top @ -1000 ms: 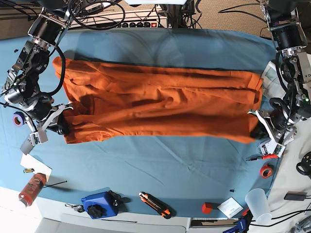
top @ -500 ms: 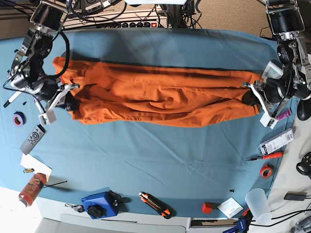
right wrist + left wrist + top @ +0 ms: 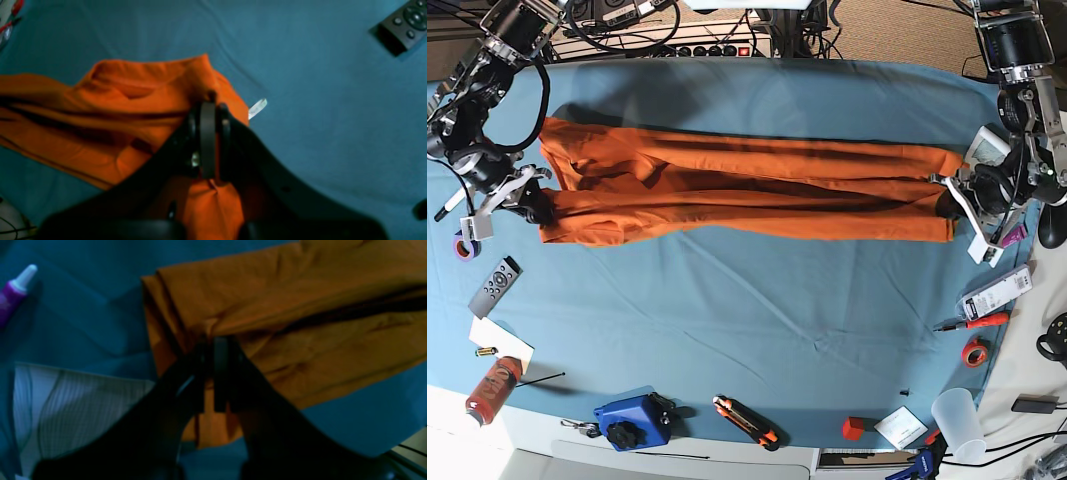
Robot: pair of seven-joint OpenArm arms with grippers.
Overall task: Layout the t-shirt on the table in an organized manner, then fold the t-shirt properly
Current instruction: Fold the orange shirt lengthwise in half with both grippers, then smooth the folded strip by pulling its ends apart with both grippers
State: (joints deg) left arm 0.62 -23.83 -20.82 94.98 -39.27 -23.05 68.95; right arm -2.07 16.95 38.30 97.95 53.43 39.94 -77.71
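We find the t-shirt stretched across the bench, layers doubled, not flat. Left claw at 3 o'clock and right claw at 9 each clench its cloth; spreading and folding remain.

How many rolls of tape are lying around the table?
2. A purple tape roll lies at the base view's left edge beside the remote control; a red tape roll sits at the right, below the red-handled screwdriver. Others may be hidden.
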